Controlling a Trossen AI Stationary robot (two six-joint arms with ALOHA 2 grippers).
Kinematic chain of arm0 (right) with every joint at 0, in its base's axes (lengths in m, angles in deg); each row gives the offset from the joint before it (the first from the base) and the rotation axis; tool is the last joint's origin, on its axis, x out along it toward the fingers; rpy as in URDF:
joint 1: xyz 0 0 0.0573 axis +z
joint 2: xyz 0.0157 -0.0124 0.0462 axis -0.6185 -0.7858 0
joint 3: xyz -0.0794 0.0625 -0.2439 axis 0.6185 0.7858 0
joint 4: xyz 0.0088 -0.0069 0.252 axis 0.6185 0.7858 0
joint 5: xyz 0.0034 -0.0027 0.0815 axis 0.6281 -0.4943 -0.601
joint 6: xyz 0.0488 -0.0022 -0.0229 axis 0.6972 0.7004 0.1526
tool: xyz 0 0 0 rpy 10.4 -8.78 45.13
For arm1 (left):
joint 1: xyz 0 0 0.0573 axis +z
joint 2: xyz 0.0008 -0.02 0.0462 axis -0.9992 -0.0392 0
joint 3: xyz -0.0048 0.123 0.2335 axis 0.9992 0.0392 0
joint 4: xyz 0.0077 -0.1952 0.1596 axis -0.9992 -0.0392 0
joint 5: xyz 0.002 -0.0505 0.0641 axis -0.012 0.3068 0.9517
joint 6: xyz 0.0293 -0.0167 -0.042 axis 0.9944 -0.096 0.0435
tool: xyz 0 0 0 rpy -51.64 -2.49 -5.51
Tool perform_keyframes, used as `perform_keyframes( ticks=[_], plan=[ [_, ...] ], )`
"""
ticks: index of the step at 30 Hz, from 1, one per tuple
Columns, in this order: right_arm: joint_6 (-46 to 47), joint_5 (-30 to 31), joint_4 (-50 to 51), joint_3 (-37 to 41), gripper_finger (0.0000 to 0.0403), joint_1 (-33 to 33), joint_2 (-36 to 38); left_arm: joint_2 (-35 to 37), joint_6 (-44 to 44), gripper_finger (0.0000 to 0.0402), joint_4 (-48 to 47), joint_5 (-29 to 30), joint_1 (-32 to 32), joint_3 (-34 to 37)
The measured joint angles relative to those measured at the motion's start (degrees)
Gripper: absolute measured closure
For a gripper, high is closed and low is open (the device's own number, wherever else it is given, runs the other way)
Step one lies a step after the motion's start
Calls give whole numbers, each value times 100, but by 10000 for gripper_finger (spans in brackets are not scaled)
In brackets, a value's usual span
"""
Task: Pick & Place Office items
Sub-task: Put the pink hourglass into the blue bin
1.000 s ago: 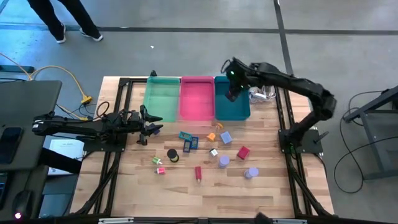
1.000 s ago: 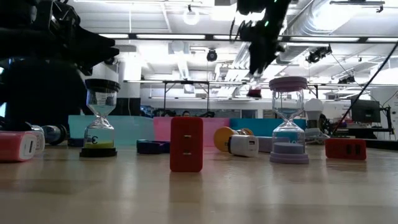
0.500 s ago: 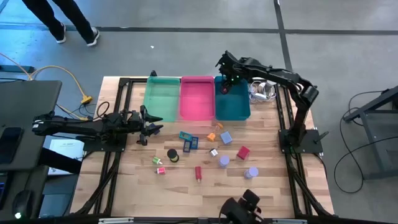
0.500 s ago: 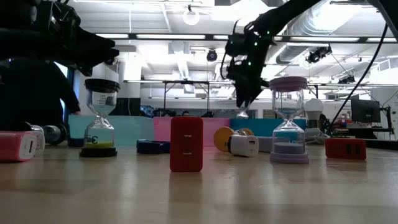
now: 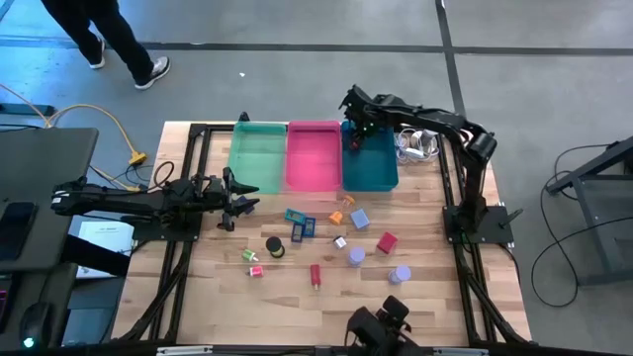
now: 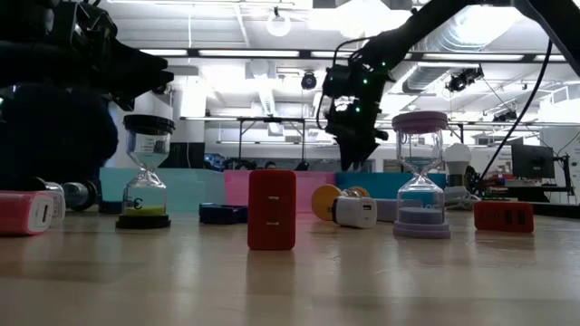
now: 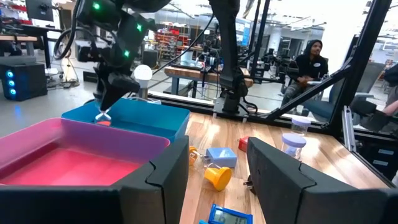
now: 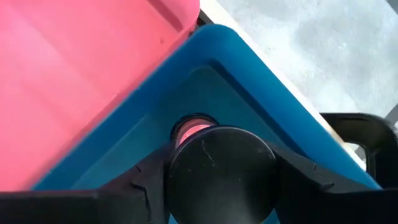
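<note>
Overhead, right pincer (image 5: pixel 360 136) dips an hourglass (image 8: pixel 219 168) into teal tray (image 5: pixel 371 170).

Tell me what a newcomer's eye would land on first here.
First the three bright trays in a row at the table's far edge: green tray, pink tray, teal tray. The right gripper hangs over the teal tray, shut on a small hourglass. Small office items are scattered mid-table, and the left gripper waits at the left side.
</note>
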Motion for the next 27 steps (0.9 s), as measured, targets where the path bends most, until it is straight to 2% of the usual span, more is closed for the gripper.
perform_keyframes(
  ticks=[7,14,27],
  plan=[
    [33,79,23,-4,207,-42,-53,0,0,243,-2,0,0,1],
    [154,124,-10,-7,157,-115,-64,0,2,243,-1,0,0,2],
    [-188,479,-109,-7,152,45,-12,-1,2,243,-2,0,2,2]
  ],
)
